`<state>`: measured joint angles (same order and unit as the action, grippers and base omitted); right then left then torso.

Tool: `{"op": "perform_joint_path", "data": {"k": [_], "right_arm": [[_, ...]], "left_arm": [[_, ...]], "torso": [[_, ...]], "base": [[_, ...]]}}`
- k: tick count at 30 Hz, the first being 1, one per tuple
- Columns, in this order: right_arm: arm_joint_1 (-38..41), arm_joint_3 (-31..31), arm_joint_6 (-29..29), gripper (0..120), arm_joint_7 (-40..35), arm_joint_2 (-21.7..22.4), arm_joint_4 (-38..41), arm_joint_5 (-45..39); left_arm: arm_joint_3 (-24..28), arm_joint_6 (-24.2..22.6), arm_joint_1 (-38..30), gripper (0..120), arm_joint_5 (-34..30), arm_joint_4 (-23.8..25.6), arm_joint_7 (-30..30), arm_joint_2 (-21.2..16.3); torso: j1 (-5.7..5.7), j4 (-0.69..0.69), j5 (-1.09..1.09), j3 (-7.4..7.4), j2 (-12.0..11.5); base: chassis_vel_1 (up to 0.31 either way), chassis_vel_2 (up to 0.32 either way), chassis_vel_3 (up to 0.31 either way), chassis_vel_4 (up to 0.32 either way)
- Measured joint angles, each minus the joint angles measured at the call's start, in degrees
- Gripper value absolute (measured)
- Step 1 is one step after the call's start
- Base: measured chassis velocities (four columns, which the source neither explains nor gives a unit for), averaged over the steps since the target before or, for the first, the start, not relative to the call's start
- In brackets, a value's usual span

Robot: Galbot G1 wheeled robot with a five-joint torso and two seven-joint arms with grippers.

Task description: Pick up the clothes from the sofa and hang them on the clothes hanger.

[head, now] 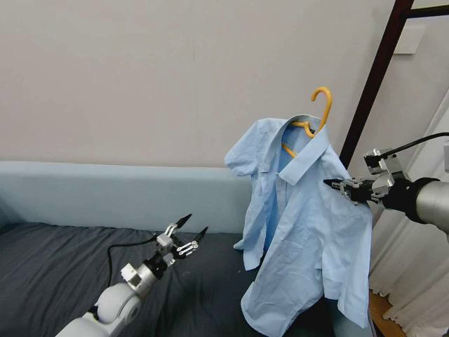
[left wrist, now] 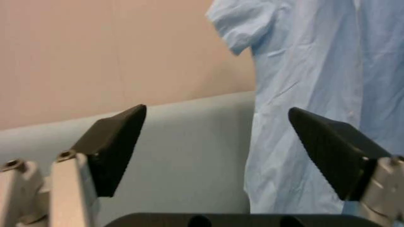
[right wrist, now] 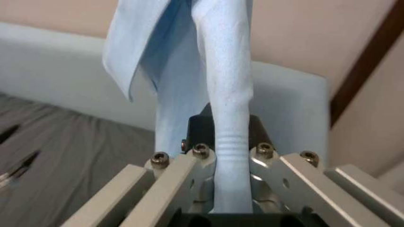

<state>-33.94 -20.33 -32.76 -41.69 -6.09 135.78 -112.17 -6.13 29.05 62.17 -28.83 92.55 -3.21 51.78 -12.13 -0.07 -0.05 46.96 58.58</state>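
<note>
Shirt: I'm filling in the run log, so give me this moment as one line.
shirt: on hanger, hanging | right gripper: shut on shirt | left gripper: open, empty, above sofa

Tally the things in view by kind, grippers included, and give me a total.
blue shirt: 1
orange hanger: 1
sofa: 1
grippers: 2 (left gripper open; right gripper shut on the blue shirt)
Total: 5
</note>
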Motion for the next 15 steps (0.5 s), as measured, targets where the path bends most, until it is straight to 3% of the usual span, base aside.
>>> {"op": "perform_joint_path", "data": {"k": [2, 8, 15], "right_arm": [[-0.03, 0.29, 1.24, 1, -3.08, 0.46, -0.14, 0.75], [0.03, -1.42, 4.01, 1, -9.43, 3.59, -1.23, 0.21], [0.12, -2.96, 5.94, 1, -13.34, 7.66, -8.19, 0.36]], "left_arm": [[-0.1, -0.22, 1.55, 99, 0.93, 0.68, 2.23, 0.93], [0.61, -1.7, 0.99, 100, 2.04, 1.19, 4.47, 2.34], [1.98, -3.87, -3.19, 100, 2.26, -0.02, 6.68, 4.46]], "torso": [[0.0, 0.0, 0.01, 0.01, 0.0], [0.0, -0.01, 0.0, 0.0, 0.0], [-0.01, -0.01, 0.01, 0.0, 0.0]], "base": [[0.0, 0.0, 0.0, 0.0], [0.0, 0.0, 0.0, 0.0], [0.0, 0.0, 0.0, 0.0]]}}
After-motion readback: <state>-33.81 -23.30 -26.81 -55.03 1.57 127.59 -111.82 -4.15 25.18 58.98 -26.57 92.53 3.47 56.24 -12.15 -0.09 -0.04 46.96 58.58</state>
